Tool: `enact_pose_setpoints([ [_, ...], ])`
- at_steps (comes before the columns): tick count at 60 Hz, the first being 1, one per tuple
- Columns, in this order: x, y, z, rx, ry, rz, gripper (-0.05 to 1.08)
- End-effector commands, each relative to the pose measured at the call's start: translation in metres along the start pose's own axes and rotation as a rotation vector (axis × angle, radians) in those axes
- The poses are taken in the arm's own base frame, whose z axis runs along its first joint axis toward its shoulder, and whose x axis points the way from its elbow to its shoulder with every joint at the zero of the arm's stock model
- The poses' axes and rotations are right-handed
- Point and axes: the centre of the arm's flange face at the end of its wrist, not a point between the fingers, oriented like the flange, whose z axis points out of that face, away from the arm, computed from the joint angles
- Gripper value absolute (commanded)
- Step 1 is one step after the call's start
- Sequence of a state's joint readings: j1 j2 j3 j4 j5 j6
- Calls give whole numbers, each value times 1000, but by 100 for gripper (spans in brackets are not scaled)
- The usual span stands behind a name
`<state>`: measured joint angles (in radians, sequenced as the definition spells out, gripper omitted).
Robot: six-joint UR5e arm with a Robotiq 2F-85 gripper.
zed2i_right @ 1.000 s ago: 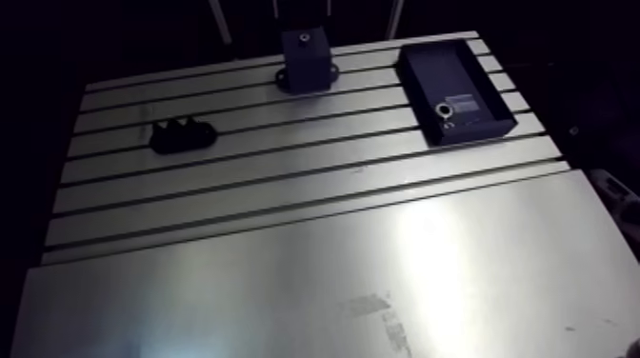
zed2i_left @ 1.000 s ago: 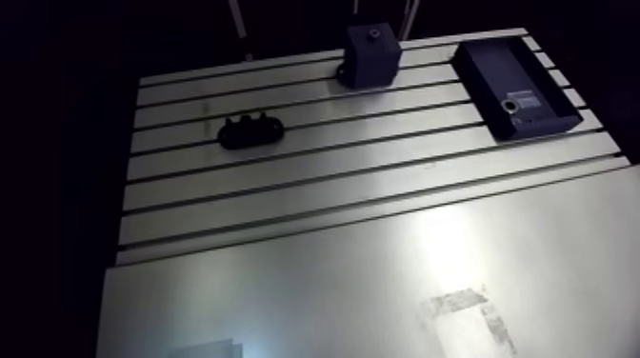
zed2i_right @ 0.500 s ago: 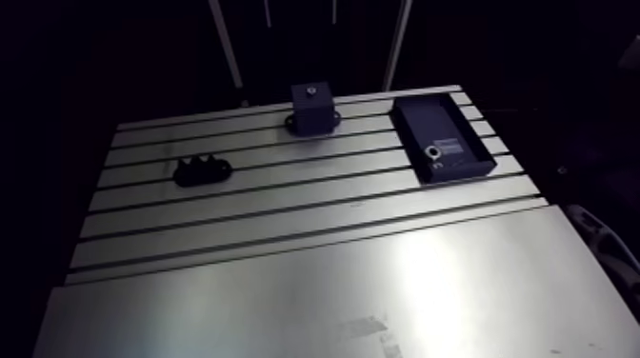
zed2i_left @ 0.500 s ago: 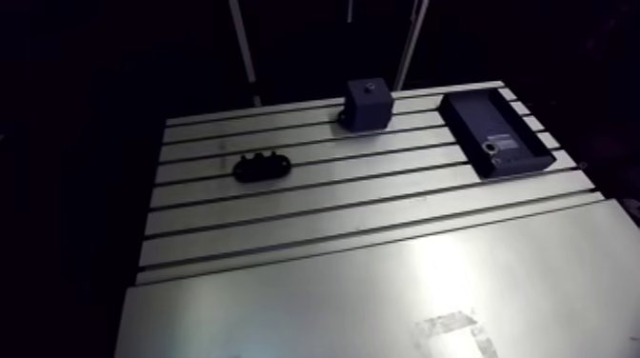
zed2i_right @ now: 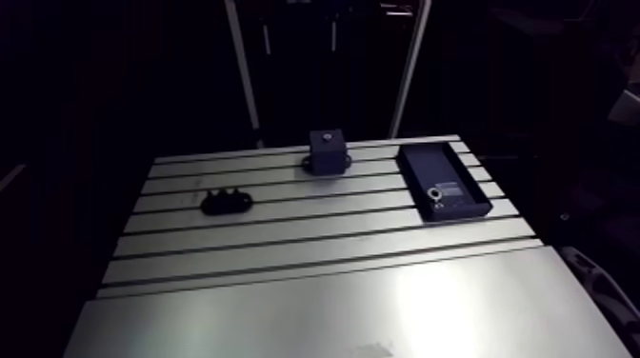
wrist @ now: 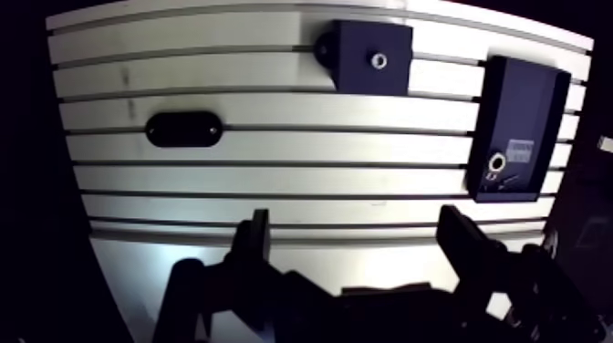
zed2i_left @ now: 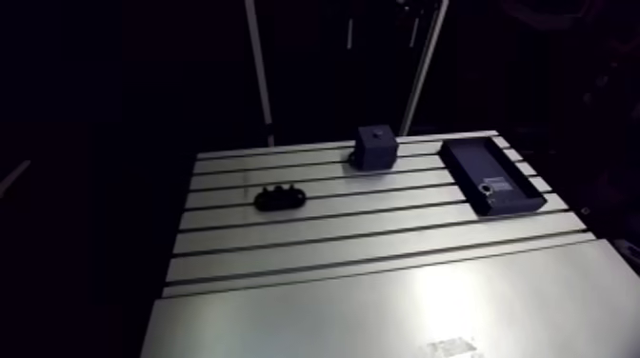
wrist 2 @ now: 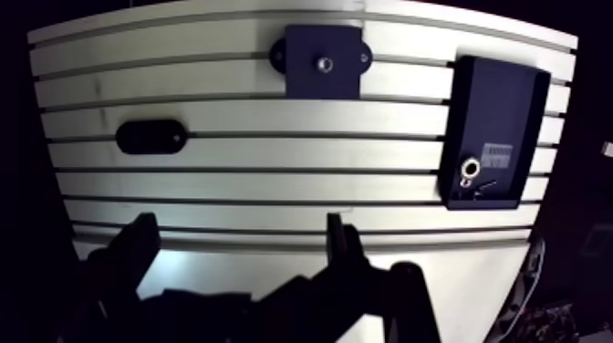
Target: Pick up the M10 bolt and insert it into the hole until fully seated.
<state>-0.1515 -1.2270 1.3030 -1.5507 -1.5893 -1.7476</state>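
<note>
A shiny metal ring and a few smaller parts sit inside the black tray point(wrist: 527, 91), at the tray's end nearest my gripper point(wrist: 358, 244). Well apart from the tray stands the dark block point(wrist: 351, 57), the bolt in its hole with the shiny head facing up. Farther from the tray lies an oval black fixture point(wrist: 182, 129). All rest on the slotted table point(wrist: 274, 180). I hold my gripper spread wide, with nothing between its fingers.
</note>
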Motion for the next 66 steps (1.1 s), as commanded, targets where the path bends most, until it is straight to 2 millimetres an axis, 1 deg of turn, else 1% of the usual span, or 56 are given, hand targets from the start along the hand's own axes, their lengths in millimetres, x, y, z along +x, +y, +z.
enact_pose_setpoints([
  [1, -81, -39, -48, -9, 50, -50, 1],
  [14, -89, -40, -56, -6, 67, -50, 1],
  [27, -95, -42, -53, -10, 63, -52, 2],
  [66, -89, -42, -53, -17, 84, -52, 1],
])
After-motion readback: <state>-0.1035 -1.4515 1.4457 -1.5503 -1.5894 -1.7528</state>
